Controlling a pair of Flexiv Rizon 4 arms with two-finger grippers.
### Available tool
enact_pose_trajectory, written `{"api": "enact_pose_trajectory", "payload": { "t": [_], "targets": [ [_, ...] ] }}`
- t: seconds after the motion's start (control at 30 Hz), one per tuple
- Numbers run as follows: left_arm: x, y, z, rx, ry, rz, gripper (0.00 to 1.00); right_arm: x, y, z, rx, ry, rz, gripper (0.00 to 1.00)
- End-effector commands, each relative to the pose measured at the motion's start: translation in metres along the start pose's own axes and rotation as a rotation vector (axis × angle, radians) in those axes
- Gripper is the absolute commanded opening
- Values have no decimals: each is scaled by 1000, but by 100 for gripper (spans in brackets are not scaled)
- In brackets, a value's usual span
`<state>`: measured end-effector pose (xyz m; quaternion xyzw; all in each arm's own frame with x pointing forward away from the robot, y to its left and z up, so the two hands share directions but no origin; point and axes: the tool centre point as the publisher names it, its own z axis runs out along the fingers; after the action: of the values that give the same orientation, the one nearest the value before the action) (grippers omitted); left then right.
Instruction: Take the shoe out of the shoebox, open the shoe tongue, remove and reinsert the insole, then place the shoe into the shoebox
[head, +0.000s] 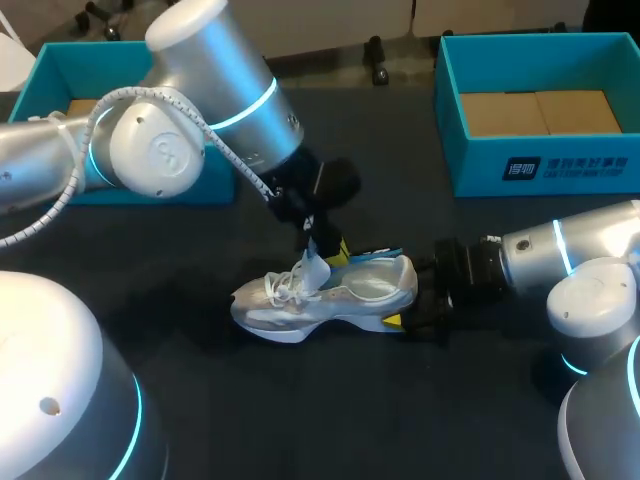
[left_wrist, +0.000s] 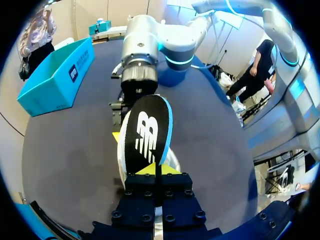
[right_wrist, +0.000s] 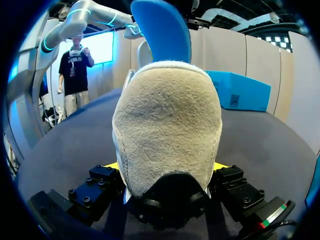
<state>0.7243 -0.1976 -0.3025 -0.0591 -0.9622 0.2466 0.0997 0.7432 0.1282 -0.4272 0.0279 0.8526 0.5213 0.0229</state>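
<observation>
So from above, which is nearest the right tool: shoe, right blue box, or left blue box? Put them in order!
1. Shoe, heel held in the right tool.
2. Right blue box, back right.
3. Left blue box, far back left.

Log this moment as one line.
left gripper: shut on insole | insole: sticking up out of shoe | right gripper: shut on shoe heel | shoe: on table

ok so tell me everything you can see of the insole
The flat insole, black on top with a white logo and blue underneath, looks like foam. It slants above the opening of the white and grey mesh sneaker, one end pinched in the left end effector. The right end effector grips the sneaker's heel.
</observation>
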Motion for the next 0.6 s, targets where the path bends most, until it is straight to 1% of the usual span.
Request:
{"api": "enact_pose_trajectory", "payload": {
  "t": [0.03, 0.23, 0.37, 0.4, 0.43, 0.47, 0.5, 0.57, 0.6],
  "targets": [
    [3, -11, 1, 27, 18, 4, 0, 1, -3, 6, 2, -2, 0, 0],
    [6, -29, 8, 58, 49, 6, 0, 1, -3, 6, 2, -2, 0, 0],
    [5, -33, 14, 66, 54, -1, 0, 1, -3, 6, 2, -2, 0, 0],
    [5, -33, 15, 63, 55, 1, 20, 1, -3, 6, 2, -2, 0, 0],
    [5, -32, 15, 63, 53, 3, 32, 1, -3, 6, 2, -2, 0, 0],
    [6, -31, 15, 65, 50, 12, 35, 1, -3, 6, 2, -2, 0, 0],
    [7, -30, 14, 70, 27, 20, 35, 1, -3, 6, 2, -2, 0, 0],
    [9, -28, 14, 81, -4, 38, 37, 1, -3, 6, 2, -2, 0, 0],
    [9, -26, 14, 87, -27, 46, 42, 1, -3, 6, 2, -2, 0, 0]
  ]
}}
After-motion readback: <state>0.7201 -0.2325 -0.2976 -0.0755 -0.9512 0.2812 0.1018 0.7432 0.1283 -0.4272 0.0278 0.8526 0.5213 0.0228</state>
